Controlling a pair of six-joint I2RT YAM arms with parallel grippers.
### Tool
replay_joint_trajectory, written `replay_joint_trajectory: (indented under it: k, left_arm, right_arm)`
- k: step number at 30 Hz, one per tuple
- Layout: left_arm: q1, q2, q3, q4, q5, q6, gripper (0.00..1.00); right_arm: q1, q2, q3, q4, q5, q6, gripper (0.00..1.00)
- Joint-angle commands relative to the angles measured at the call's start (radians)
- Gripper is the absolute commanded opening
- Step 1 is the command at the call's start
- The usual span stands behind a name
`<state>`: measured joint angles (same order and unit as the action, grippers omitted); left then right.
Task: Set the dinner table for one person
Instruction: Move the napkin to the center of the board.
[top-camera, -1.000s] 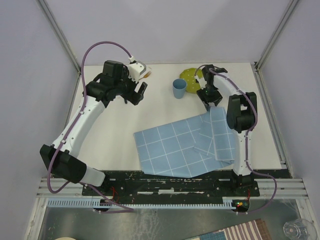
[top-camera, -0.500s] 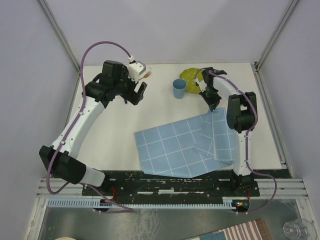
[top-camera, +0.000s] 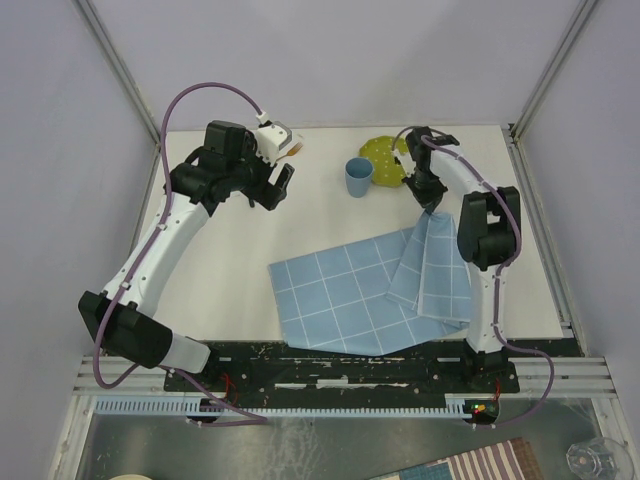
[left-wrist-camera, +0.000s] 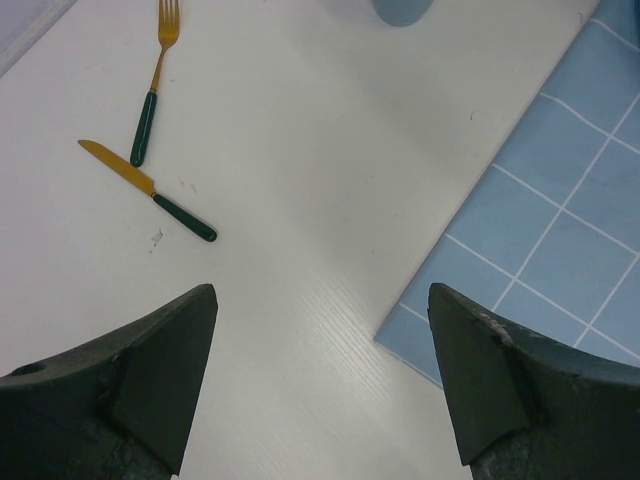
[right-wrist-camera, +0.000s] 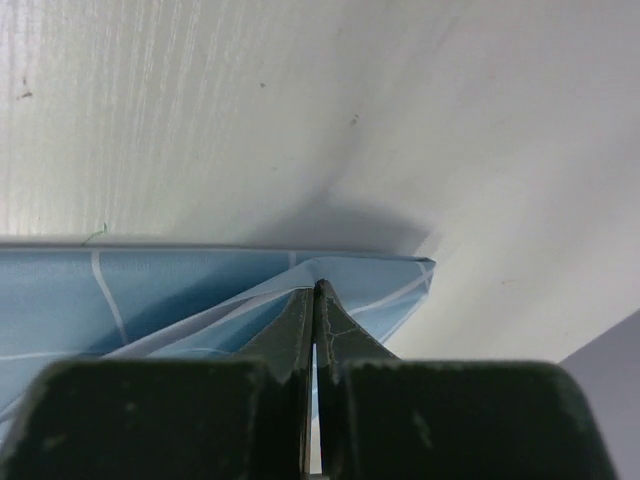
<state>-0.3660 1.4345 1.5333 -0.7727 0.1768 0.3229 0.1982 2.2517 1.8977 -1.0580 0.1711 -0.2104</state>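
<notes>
**Two grippers, one pinching the cloth**

Two grippers are above the dinner table (top-camera: 300, 235). It is the big white flat top that fills most of the top view.

Your right gripper (right-wrist-camera: 314, 300) has its two fingers pressed tight together. They pinch the light-blue cloth (top-camera: 335, 300) close to one corner. In the right wrist view, the cloth edge sits right between the fingers. You can see a soft shadow on the white top under that corner. In the top view, this gripper is at the far right part of the table. The cloth runs down from it in a long fold. The fold lies over the right side of the cloth. The rest of the cloth lies flat on the near part of the table, more to the right than the left.

Your left gripper (left-wrist-camera: 318, 330) has its fingers spread wide, with nothing between them. It hangs over the bare white top at the far left.

In the left wrist view, a fork (left-wrist-camera: 152, 95) and a knife (left-wrist-camera: 150, 190) lie on the table close together. Both are gold with dark green handles.

A blue cup (top-camera: 358, 177) stands upright at the far side of the table. A yellow-green plate (top-camera: 381, 153) is just beside it, on its right. Your right arm hides part of the plate.
</notes>
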Motion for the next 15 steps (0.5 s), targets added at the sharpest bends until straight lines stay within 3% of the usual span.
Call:
replay_joint_trajectory:
  k: [1,15]
  left_arm:
    - [0.003,-0.037,0.021,0.013,0.006,0.043,0.93]
    - [0.002,-0.022,0.036,-0.006,0.024,0.032,0.93]
  right_arm:
    - [-0.018,-0.167,0.037,0.009,0.040,0.000,0.02]
    - [-0.192,-0.350,-0.050,-0.008,0.016,-0.074,0.02]
